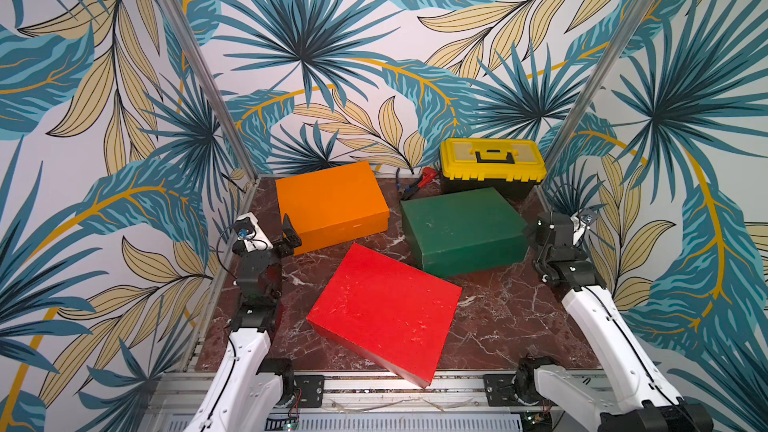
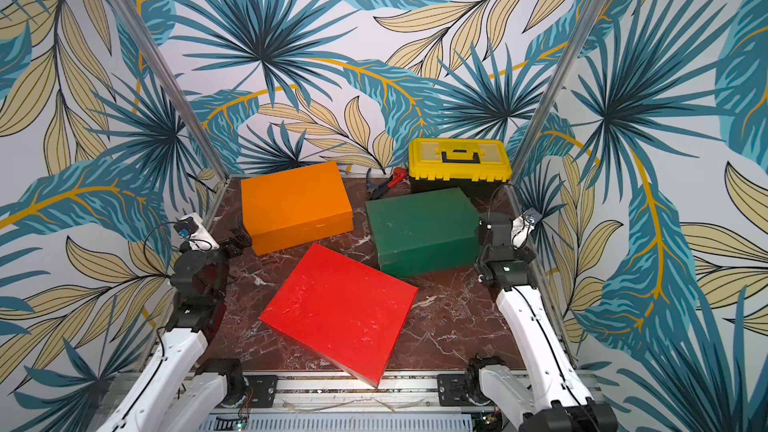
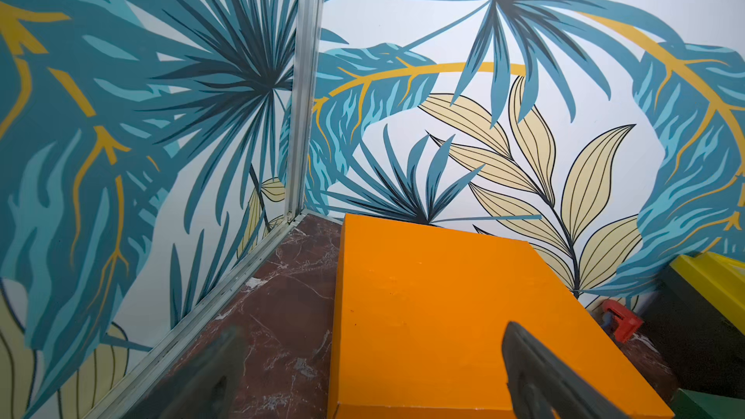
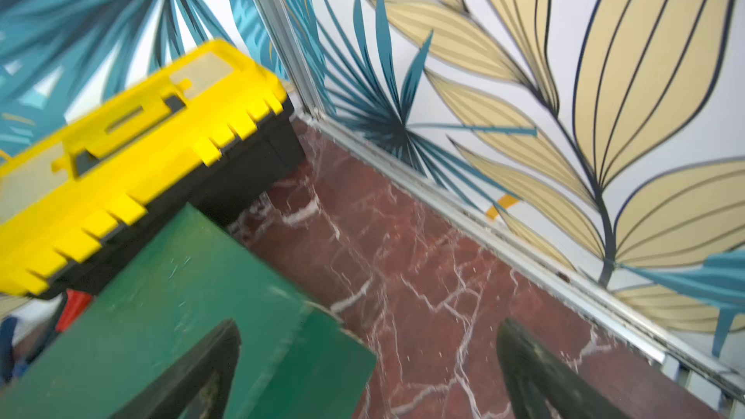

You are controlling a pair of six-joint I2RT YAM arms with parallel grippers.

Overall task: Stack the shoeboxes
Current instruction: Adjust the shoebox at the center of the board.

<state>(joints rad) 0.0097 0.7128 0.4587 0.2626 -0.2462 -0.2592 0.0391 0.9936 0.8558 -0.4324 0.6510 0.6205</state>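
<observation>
Top views both show three boxes, each sitting on its own on the dark red stone table (image 1: 498,326). None is on top of another.

Think of the table as a clock, with 12 at the back wall. The orange box (image 1: 330,201) is at about 11 o'clock. The green box (image 1: 461,228) is at about 2 o'clock. The red box (image 1: 384,311) is at 6 o'clock, turned crooked, and its front corner pokes out past the table's front edge. Its lid has small scuffs. The three boxes are close together but do not touch.

A yellow toolbox (image 1: 492,162) stands at 1 o'clock against the back wall, just behind the green box. A small red tool (image 1: 426,176) lies at 12 o'clock, between the orange box and the toolbox.

The left gripper (image 3: 371,328) is at 9 o'clock, by the orange box's near left corner. Its jaws are wide open, and it holds nothing. In the left wrist view, one finger (image 3: 536,368) is over the orange lid and one is over the table.

The right gripper (image 4: 369,322) is at 3 o'clock, by the green box's right end. It is wide open too, holding nothing. One finger (image 4: 201,368) is over the green lid and one is over the table.
</observation>
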